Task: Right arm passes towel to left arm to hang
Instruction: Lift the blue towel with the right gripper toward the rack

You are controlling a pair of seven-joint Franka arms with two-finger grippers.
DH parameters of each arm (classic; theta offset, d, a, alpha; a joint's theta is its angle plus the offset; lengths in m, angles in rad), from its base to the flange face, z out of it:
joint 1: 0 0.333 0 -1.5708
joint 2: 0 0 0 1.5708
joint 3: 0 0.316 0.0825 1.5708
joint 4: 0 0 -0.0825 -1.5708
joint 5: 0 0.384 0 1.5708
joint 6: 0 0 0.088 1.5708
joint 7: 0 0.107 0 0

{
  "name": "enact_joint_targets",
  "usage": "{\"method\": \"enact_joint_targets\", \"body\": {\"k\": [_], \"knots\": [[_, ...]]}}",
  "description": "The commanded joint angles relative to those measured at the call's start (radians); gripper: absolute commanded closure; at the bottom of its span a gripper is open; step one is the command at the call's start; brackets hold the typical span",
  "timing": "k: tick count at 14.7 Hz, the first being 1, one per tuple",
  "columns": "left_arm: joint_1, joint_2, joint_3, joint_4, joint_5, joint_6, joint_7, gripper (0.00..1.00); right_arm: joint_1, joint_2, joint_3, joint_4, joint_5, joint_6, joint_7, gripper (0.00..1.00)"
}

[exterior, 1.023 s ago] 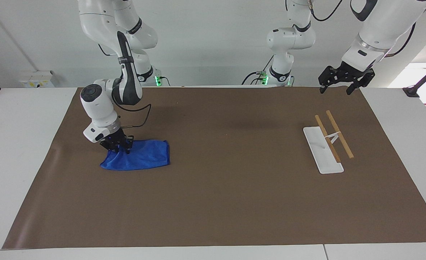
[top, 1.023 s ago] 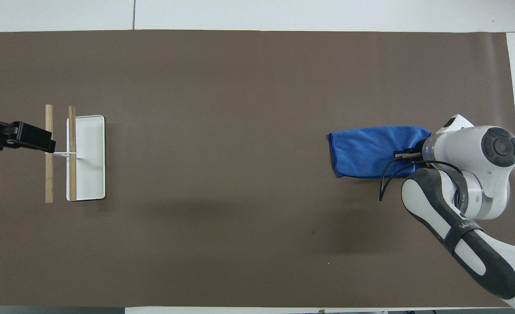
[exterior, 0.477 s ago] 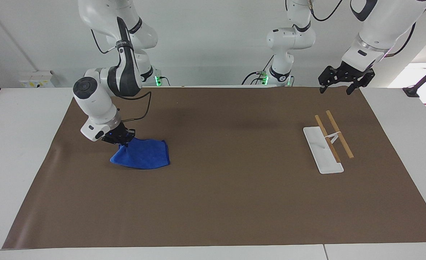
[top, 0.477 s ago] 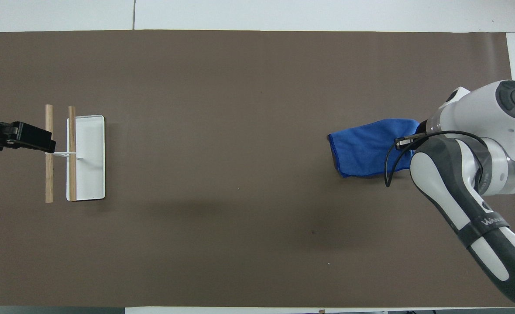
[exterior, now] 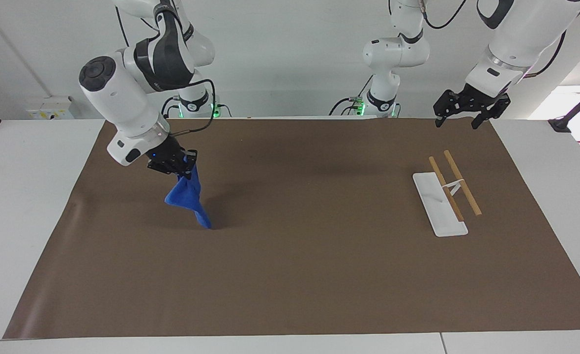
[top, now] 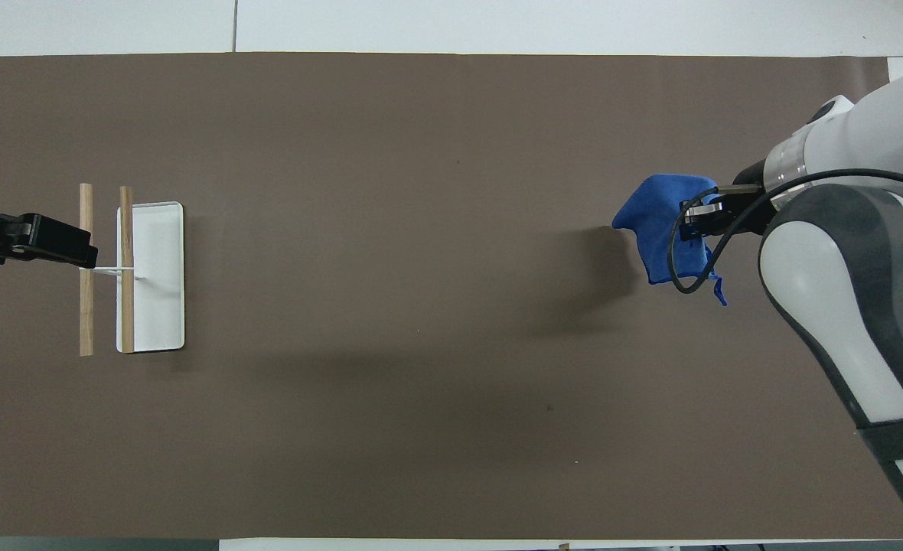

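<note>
You've got the towel (exterior: pixel 188 194) pinched in the right gripper (exterior: pixel 173 166), dangling over the mat's 9 o'clock end; next carry it toward the waiting, open-fingered left gripper (exterior: pixel 468 109) at 2 o'clock.

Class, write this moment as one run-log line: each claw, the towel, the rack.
right claw: shut on towel, lifted, hanging over mat | left claw: open, waiting over rack end | handover: not yet

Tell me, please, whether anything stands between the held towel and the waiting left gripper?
Nothing visible does. The right gripper holds the towel over bare brown mat; the left gripper waits over the rack.
</note>
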Motion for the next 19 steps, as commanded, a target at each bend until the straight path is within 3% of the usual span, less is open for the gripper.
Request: {"method": "enact_joint_targets", "body": {"k": [1, 4, 8, 12, 16, 19], "knots": [[0.002, -0.016, -0.002, -0.014, 0.016, 0.013, -0.010, 0.00, -0.006, 0.041, 0.056, 0.099, 0.122, -0.010, 0.183, 1.00], [0.002, -0.016, 0.000, -0.014, 0.016, 0.013, -0.010, 0.00, 0.029, 0.063, 0.078, 0.120, 0.333, 0.089, 0.366, 1.00], [0.002, -0.016, -0.002, -0.016, 0.016, 0.013, -0.010, 0.00, 0.129, 0.072, 0.078, 0.120, 0.471, 0.241, 0.584, 1.00], [0.001, -0.017, -0.002, -0.016, 0.016, -0.007, -0.013, 0.00, 0.169, 0.081, 0.078, 0.119, 0.701, 0.380, 0.747, 1.00], [-0.011, -0.086, -0.007, -0.158, 0.016, 0.054, -0.025, 0.00, 0.250, 0.083, 0.078, 0.111, 0.857, 0.518, 0.906, 1.00], [-0.013, -0.087, -0.013, -0.176, -0.043, 0.105, -0.247, 0.00, 0.334, 0.089, 0.078, 0.113, 0.952, 0.694, 1.026, 1.00]]}}
